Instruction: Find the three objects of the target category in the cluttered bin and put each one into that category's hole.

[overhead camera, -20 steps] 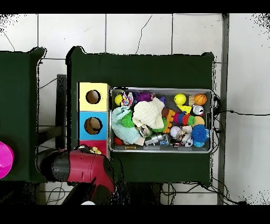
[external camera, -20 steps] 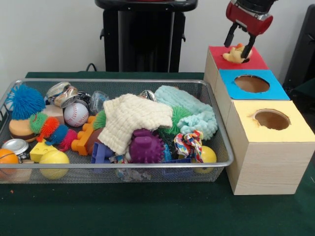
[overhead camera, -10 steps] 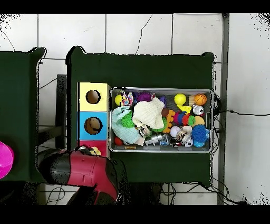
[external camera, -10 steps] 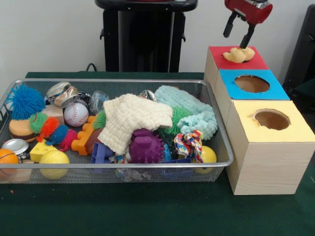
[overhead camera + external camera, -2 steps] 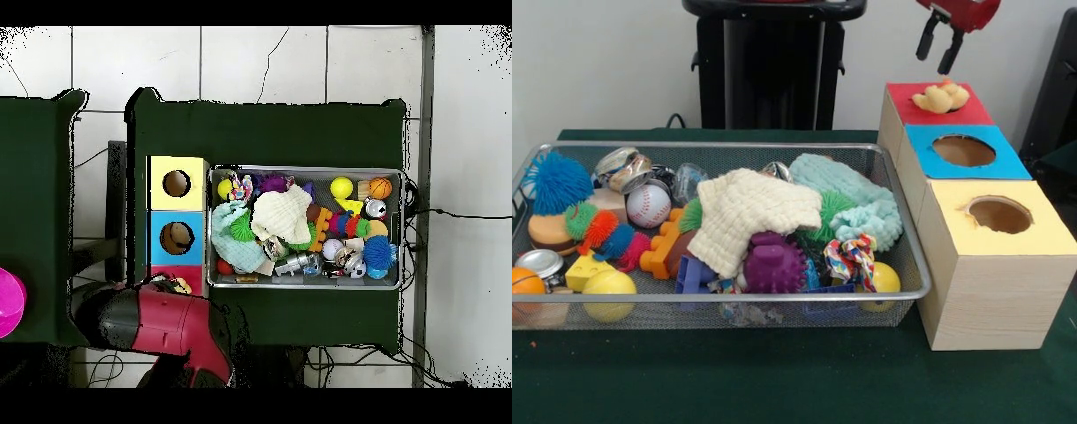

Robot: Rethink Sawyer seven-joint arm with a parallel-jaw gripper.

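While your red-and-black claw (image 5: 937, 49) hung wide and empty at one o'clock, the yellow rubber duck (image 5: 940, 96) lay across the red-topped wooden box's hole (image 5: 953, 108), likely to stay lodged.

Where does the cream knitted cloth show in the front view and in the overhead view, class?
Front view: the cream cloth lies mid-bin, draped over the toys.
Overhead view: the cream cloth lies in the bin's left half.
Shared landmark: the pale green cloth, on the side toward the boxes.

You see the bin (image 5: 305, 170) beside the holed boxes (image 5: 177, 210); the red arm (image 5: 165, 322) covers the red box's end.
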